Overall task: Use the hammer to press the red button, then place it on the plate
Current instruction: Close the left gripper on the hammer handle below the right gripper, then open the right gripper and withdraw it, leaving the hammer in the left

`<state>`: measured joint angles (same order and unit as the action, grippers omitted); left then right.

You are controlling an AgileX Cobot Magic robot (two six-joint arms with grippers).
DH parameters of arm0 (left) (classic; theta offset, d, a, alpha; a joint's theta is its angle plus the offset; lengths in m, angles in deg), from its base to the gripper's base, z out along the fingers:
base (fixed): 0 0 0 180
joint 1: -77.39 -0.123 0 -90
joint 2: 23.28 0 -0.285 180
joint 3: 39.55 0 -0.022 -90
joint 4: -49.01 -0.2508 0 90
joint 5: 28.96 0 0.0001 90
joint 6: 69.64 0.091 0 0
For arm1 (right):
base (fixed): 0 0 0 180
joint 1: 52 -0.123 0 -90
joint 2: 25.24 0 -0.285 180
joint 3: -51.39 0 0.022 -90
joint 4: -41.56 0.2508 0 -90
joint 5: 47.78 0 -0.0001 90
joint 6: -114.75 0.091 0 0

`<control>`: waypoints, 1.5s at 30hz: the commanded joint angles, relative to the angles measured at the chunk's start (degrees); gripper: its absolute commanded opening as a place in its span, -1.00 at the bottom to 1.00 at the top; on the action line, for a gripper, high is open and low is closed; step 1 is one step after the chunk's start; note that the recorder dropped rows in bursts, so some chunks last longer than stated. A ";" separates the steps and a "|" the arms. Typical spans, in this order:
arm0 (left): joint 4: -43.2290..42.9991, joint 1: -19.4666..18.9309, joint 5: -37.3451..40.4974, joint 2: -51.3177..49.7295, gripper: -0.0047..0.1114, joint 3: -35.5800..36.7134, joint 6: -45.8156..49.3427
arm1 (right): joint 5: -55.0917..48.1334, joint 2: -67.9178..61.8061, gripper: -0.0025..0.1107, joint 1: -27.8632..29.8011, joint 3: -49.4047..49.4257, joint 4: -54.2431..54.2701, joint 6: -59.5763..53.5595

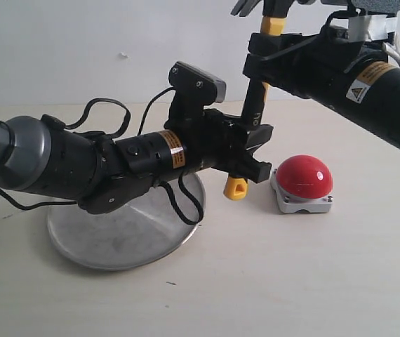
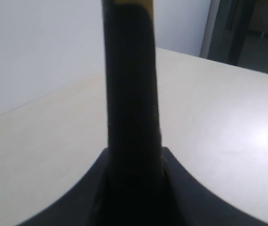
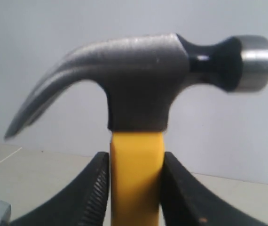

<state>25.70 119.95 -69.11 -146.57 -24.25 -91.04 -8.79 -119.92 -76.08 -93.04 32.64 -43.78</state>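
Observation:
The hammer (image 1: 254, 105) stands upright above the table, head up at the frame's top and yellow end down beside the red button (image 1: 304, 175). My left gripper (image 1: 252, 151) is shut on the black lower handle (image 2: 131, 94), with the jaws of the left gripper (image 2: 134, 155) pressed on both sides. My right gripper (image 1: 263, 53) is opening around the yellow neck just under the dark head (image 3: 143, 80); both jaws of the right gripper (image 3: 136, 160) touch it. The plate (image 1: 116, 242) lies under the left arm, partly covered by it.
The left arm's cables hang over the plate's left and right sides. A white wall stands behind the beige table (image 1: 291, 281). The button's grey base (image 1: 302, 203) rests on the table right of the hammer's end.

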 commanded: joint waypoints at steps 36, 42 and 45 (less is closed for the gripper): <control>30.21 3.59 10.04 20.81 -0.92 20.61 20.05 | -19.22 23.02 -0.96 0.05 11.51 52.52 -63.21; 57.40 11.11 9.82 20.81 -0.92 20.48 40.87 | -17.55 35.36 -0.96 0.05 20.46 51.42 -63.22; 58.79 14.02 9.77 20.81 -0.92 20.48 40.88 | -14.43 42.01 -0.96 0.05 25.47 51.42 -61.05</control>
<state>81.16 131.40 -54.38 -127.12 -3.17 -52.62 -26.23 -83.21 -76.08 -71.21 84.66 -106.31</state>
